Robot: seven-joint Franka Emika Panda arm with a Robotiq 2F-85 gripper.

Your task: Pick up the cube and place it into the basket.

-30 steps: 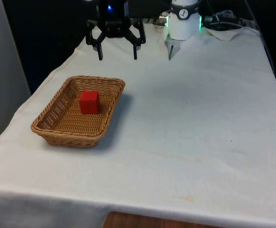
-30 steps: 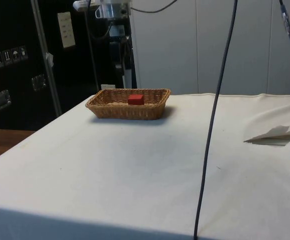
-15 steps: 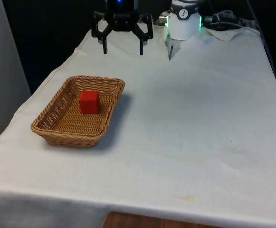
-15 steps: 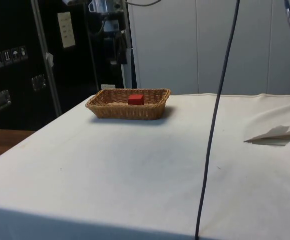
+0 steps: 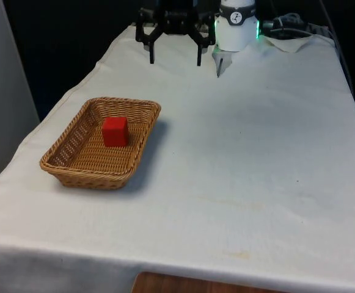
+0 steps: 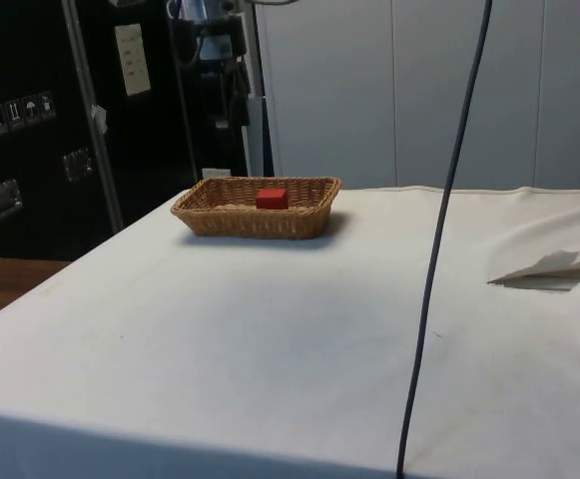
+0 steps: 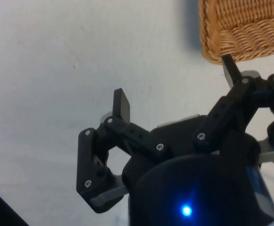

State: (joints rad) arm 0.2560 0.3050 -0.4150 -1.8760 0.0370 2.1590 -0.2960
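Note:
A red cube (image 5: 114, 131) rests inside the woven wicker basket (image 5: 67, 162) near the front view's left; from the side, the cube (image 6: 272, 198) shows just above the basket's rim (image 6: 255, 222). My black gripper (image 5: 174, 60) hangs open high above the table, to the right of the basket, with nothing between its fingers. In the wrist view the gripper (image 7: 177, 84) stands spread wide over bare cloth, a corner of the basket (image 7: 243, 28) just beyond one fingertip (image 7: 229, 66).
A white cloth covers the table (image 5: 256, 159). The robot's white base (image 5: 236, 27) stands at the far end beside crumpled cloth (image 5: 290, 39). A dark cable (image 6: 434, 269) hangs down across the side view. A folded cloth edge (image 6: 554, 267) lies at that view's right.
The open gripper has risen and moved toward the front view's right, away from the basket. The cube has stayed in the basket.

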